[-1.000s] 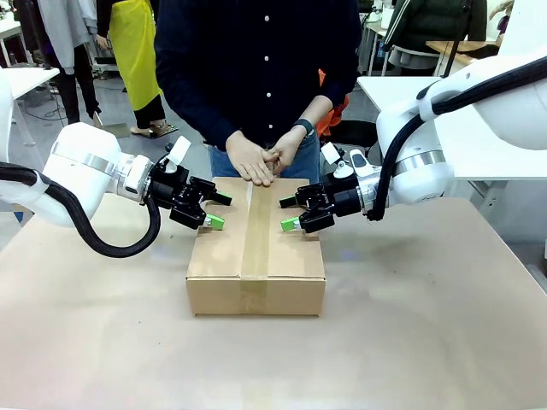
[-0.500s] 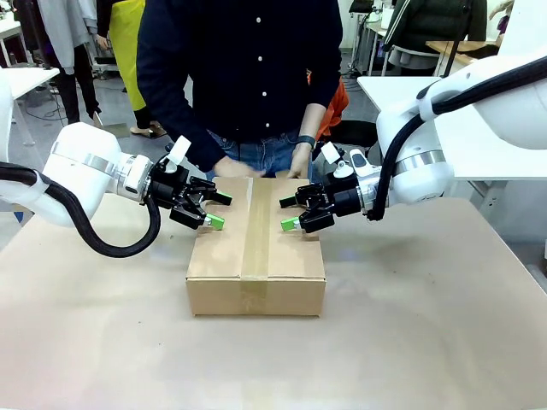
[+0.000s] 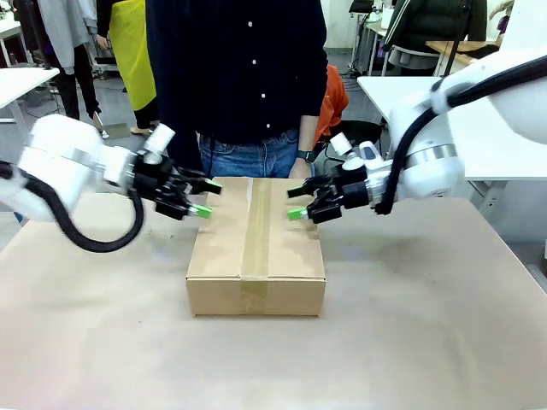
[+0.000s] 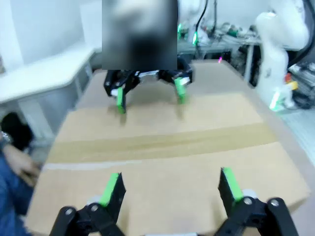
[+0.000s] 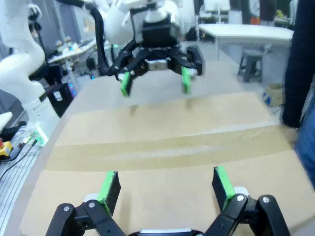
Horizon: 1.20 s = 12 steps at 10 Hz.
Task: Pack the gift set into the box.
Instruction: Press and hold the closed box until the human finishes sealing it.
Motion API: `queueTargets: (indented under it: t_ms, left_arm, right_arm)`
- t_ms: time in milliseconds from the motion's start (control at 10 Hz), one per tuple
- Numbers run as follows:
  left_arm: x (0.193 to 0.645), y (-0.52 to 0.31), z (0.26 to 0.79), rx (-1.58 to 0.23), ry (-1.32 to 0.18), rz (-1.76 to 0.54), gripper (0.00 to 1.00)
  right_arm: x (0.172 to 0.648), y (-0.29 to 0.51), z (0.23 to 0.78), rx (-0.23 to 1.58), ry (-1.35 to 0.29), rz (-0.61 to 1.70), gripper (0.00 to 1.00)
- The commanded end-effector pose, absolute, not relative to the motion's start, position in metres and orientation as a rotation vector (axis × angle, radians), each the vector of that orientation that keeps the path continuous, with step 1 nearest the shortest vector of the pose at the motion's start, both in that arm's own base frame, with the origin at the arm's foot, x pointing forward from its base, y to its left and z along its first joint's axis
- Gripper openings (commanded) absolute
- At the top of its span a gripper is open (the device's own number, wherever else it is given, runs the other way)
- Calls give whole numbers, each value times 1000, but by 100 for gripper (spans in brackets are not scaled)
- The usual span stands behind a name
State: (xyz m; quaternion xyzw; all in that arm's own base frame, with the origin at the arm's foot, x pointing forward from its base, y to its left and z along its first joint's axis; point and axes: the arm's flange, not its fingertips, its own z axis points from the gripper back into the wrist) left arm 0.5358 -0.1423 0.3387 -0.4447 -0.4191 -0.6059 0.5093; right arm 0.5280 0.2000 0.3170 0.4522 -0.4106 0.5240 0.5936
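box (image 3: pixel 256 243) taped shut, contents hidden | both fingers spread, empty

The box (image 3: pixel 255 248) is seen closed on the bench (image 3: pixel 410 342), with a strip of tape (image 3: pixel 255 226) laid along the middle of its top. The left gripper (image 3: pixel 203 198) is held over the left far part of the box, its fingers spread apart and nothing between them. The right gripper (image 3: pixel 299 198) is held over the right far part, also spread and empty. A person in a dark shirt (image 3: pixel 239 68) and jeans is standing just behind the box, arms hanging down.
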Motion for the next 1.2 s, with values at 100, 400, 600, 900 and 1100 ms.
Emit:
queueTargets:
  t_ms: [100,400,600,900,1100]
  left_arm:
    - [479,-11,365,-1252,-1409,-1346,100]
    - [482,40,327,-1257,-1446,-1057,100]
    - [464,39,366,-1243,-1455,-1242,100]
    - [464,39,366,-1243,-1455,-1242,100]
    - [464,39,366,-1243,-1455,-1242,100]
  right_arm:
    - [474,82,357,974,-1304,1043,100]
    - [445,5,333,894,-1558,707,100]
    - [467,26,360,934,-1353,871,100]
    - [467,26,360,934,-1353,871,100]
    - [467,26,360,934,-1353,871,100]
